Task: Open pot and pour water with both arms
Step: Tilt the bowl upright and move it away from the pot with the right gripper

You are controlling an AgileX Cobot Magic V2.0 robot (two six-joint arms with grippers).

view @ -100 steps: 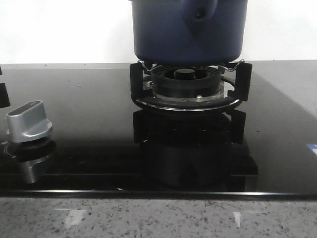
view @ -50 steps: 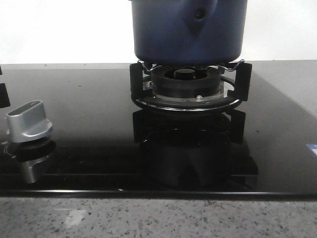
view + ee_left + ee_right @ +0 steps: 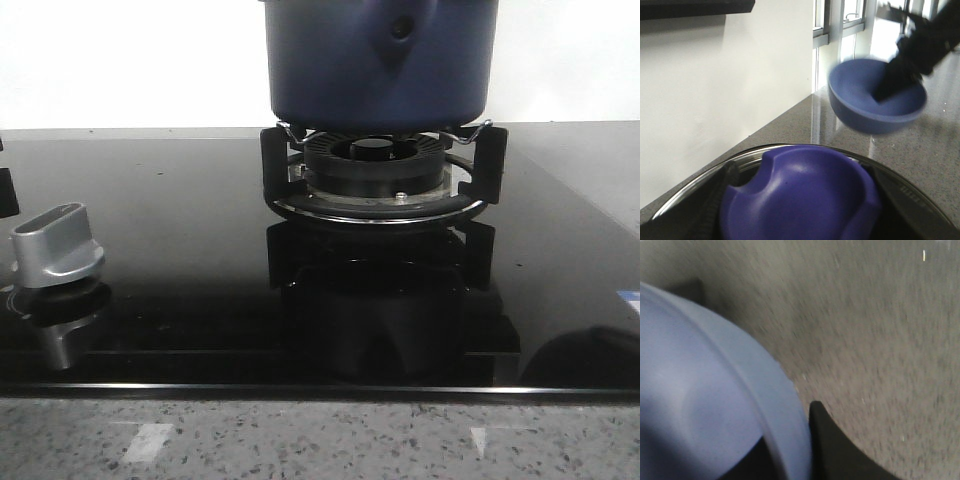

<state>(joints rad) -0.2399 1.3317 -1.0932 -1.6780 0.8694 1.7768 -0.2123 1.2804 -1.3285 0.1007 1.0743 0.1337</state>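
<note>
A white wall backs a glossy black glass cooktop (image 3: 150,250), which is set into a speckled grey stone counter (image 3: 320,440); the left wrist view also shows windows at the far end of the counter. A silver control knob (image 3: 57,247) stands on the glass, off to the left of the burner (image 3: 375,170) in the front view. The dark navy pot (image 3: 380,65) sits upright on the black burner grate (image 3: 285,165), its handle mount and rivet facing the camera. Neither arm shows in the front view.

In the left wrist view, a blue knob (image 3: 800,197) on a glass, steel-rimmed lid (image 3: 920,200) fills the space right at the left claw, with dark parts pressed close on either side of the knob; whether the claw is clamped on it cannot be told, as the fingers themselves are barely seen. Beyond the lid, over the counter, the right claw (image 3: 900,75) pinches the rim of a lighter blue bowl (image 3: 875,97), one finger inside it. The bowl is blurred, tilted, and off the counter; nothing can be made out inside it.

In the right wrist view, the bowl's rim (image 3: 765,390) lies against a dark finger (image 3: 840,450), with blurred counter behind.
</note>
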